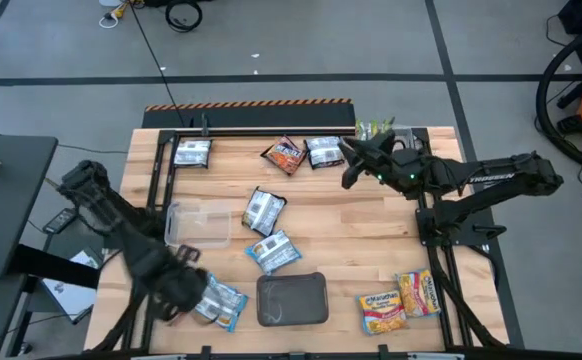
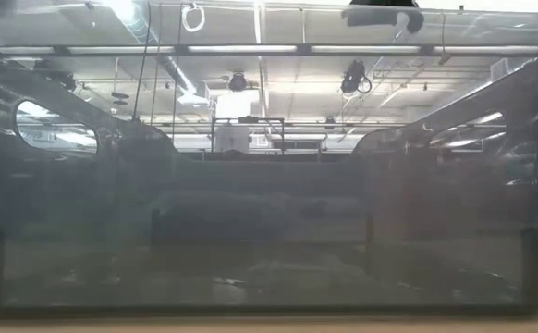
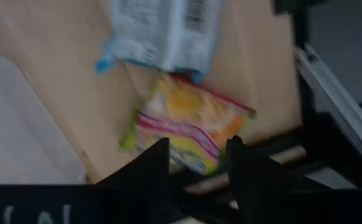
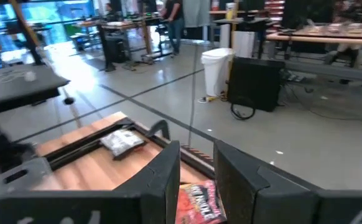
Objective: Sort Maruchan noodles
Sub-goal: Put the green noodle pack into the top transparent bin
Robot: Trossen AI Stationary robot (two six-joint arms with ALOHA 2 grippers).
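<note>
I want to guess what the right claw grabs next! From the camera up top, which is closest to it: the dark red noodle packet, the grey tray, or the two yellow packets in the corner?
Measured from the right gripper at the table's far side:
1. Dark red packet, just beside it along the far edge.
2. Grey tray, at the near edge, middle.
3. Yellow packets, near right corner; nearly as close as the tray, so 2 and 3 are hard to separate.

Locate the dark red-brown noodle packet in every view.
High view: dark red-brown packet, upper centre of the table.
Low view: not visible.
Left wrist view: not in it.
Right wrist view: bottom centre.
Shared landmark: silver packet, upper-left table corner in the high view.
</note>
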